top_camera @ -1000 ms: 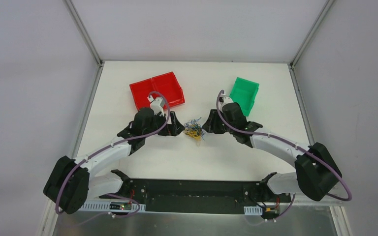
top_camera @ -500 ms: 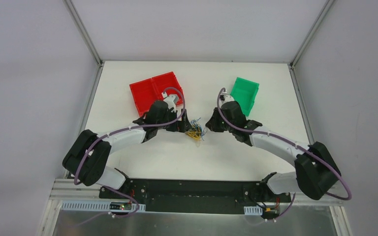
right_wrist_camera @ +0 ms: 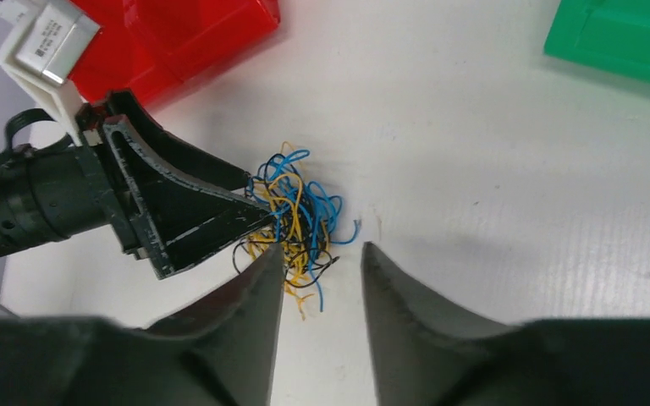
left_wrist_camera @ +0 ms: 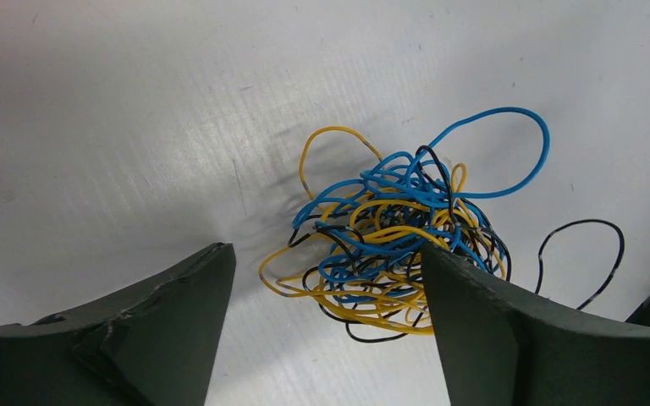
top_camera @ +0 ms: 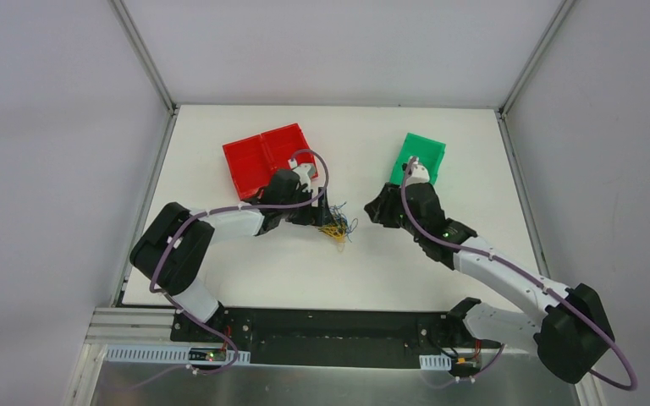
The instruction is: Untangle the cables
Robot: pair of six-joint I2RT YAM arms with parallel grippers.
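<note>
Your left hand has closed in, spread wide astride the cables; your right hand, narrowed and empty, has backed off. One clump, nothing separated yet.

No text, brand, number or sign could be read in any view. The only candidate was a grey label on the white module in the right wrist view. It carried a few lines of fine print, too small and blurred to make out.
</note>
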